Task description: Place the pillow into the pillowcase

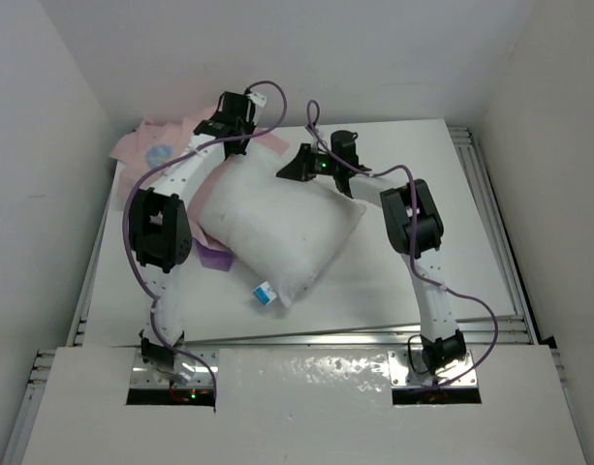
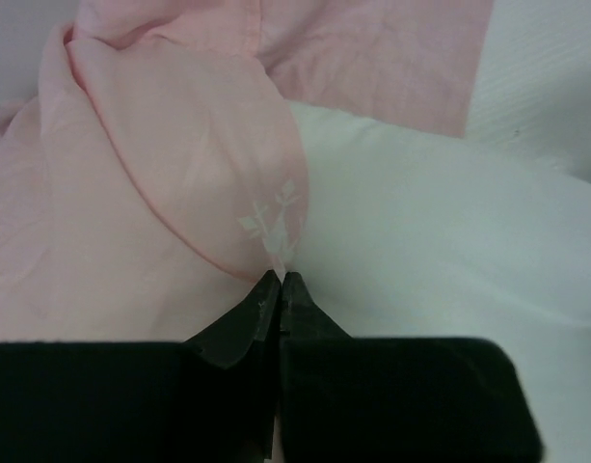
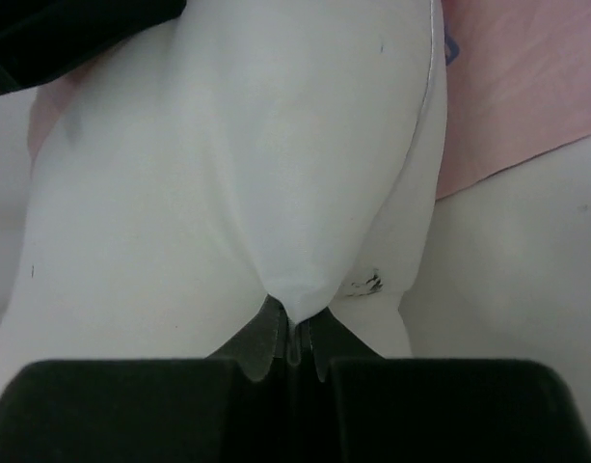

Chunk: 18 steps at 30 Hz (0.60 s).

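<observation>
The pillow (image 1: 277, 232) lay slantwise in the middle of the table (image 1: 403, 281), plump and white, with its small blue-and-white tag (image 1: 265, 293) at the near corner, pointing toward the arms' bases. The pillowcase (image 1: 156, 145) lay bunched at the far left corner of the table with its pale pink side showing. A purple strip of it stuck out from under the pillow's left edge, and another pink strip showed just past the pillow's far edge. The pillow was outside the case and rested partly on top of it. The left gripper (image 2: 280, 280) reached over the far left end of the pillow. In its wrist view the two fingers were pressed together, pinching a fold of pink pillowcase fabric printed with a white leafy sprig, right where the pink cloth met the white pillow. The right gripper (image 3: 295, 313) hung at the pillow's far edge, a little to the right of the left one. Its fingers were also closed tight, and a tuck of the pillow's white cover was drawn to a point between the tips. A small dark smudge (image 3: 367, 283) marked the pillow cover just beside that pinch. Pink cloth showed beyond the pillow at the upper right of the right wrist view.
</observation>
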Each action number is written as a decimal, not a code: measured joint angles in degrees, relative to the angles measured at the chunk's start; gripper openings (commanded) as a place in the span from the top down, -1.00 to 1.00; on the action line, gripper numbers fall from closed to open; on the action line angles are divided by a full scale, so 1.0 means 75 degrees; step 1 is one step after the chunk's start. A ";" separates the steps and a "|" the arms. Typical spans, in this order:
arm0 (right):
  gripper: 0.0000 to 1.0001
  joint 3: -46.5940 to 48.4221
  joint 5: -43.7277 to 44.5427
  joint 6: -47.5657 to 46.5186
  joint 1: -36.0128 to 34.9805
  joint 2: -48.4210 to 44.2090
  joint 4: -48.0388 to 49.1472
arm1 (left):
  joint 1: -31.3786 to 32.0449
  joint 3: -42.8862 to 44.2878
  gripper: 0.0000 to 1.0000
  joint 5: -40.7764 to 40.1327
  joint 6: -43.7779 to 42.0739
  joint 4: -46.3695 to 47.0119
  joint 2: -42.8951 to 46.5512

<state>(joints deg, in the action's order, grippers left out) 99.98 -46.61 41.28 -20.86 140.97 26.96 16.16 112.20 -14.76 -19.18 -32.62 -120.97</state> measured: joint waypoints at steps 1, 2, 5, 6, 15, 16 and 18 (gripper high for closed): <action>1.00 -0.0134 0.0038 -0.0044 -0.0032 -0.0087 -0.0003 | 0.0015 0.0012 1.00 0.0087 0.0003 -0.0026 0.0009; 1.00 -0.0329 0.0128 -0.0117 -0.0055 -0.0224 -0.0020 | 0.0044 0.0012 1.00 0.0189 0.0006 -0.0052 0.0023; 1.00 -0.1297 0.0711 -0.0664 -0.0201 -0.1055 -0.0245 | 0.0245 0.0009 1.00 0.0411 -0.0029 -0.0198 0.0149; 1.00 -0.1862 0.1037 -0.0950 -0.0291 -0.1545 -0.0318 | 0.0373 -0.0026 1.00 0.0458 -0.0055 -0.0230 0.0251; 1.00 -0.5625 0.3681 -0.3220 -0.1786 -0.5759 -0.0373 | 0.1591 -0.0568 1.00 0.0734 -0.0405 -0.0688 0.1851; 1.00 -0.5834 0.3870 -0.3343 -0.1856 -0.5989 -0.0318 | 0.1603 -0.0571 1.00 0.0901 -0.0411 -0.0723 0.1953; 1.00 -0.6117 0.4211 -0.3538 -0.1903 -0.6257 -0.0143 | 0.1606 -0.0571 1.00 0.1314 -0.0423 -0.0787 0.2081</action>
<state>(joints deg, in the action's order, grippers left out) 54.11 -15.03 14.74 -35.14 94.04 25.89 28.21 107.92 -4.91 -22.35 -38.52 -105.36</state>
